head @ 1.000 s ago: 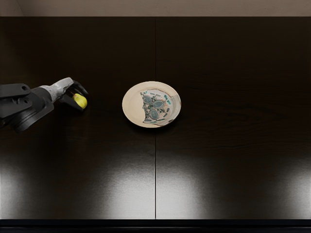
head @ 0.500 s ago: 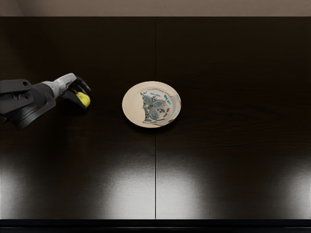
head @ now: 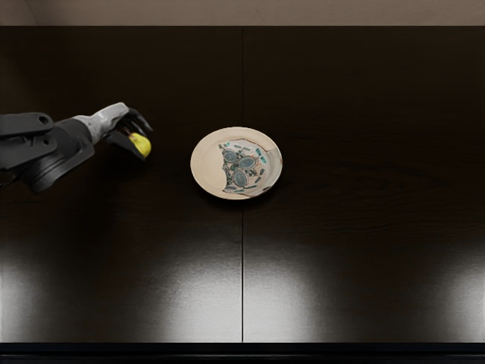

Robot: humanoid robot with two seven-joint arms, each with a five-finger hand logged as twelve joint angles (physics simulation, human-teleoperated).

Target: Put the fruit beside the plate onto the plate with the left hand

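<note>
The left hand gripped the yellow fruit left of the plate, apart from it.

I saw a dim scene. The dark, glossy table swallowed most of the light. Only a soft whitish glare spread over its near part, strongest left of centre and fainter toward both lower corners. The pale plate was the brightest thing and cast a thin shadow at its near rim. The yellow fruit stood out, but the dark fingers of the left hand around it merged with the tabletop. Edges looked crisp, and the table's lines ran straight to the borders.
</note>
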